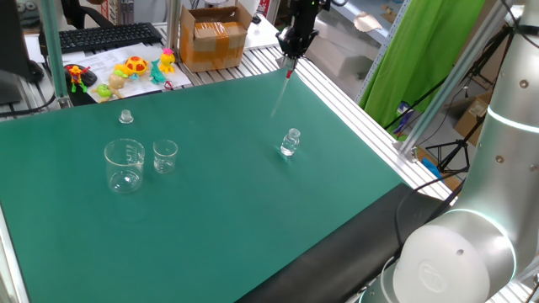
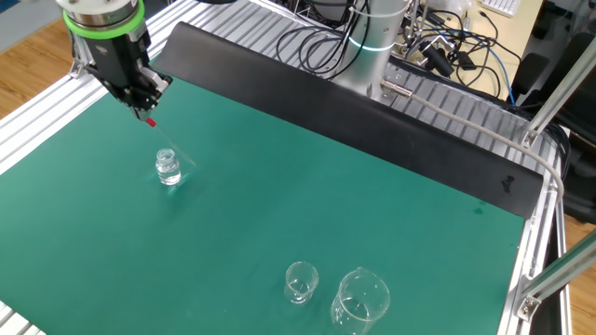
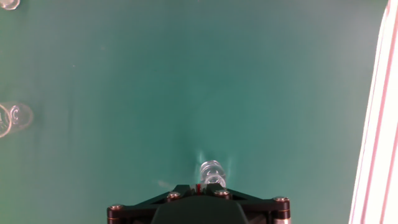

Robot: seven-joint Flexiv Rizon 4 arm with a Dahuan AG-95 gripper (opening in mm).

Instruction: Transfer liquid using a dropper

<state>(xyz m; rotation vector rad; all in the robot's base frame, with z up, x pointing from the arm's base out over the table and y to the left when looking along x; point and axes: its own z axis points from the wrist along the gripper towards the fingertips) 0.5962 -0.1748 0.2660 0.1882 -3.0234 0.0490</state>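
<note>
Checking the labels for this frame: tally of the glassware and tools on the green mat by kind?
Beakers: 2, large beaker and small beaker
Small bottle: 1
Bottle cap: 1, loose on the mat
Dropper: 1, red bulb held in the shut pincer, above the bottle
Total: 5

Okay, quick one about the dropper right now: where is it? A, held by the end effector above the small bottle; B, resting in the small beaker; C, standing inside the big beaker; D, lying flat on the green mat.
A: the end effector is shut on the red bulb of the dropper, whose clear tube hangs down above the small bottle, well away from both beakers.
</note>
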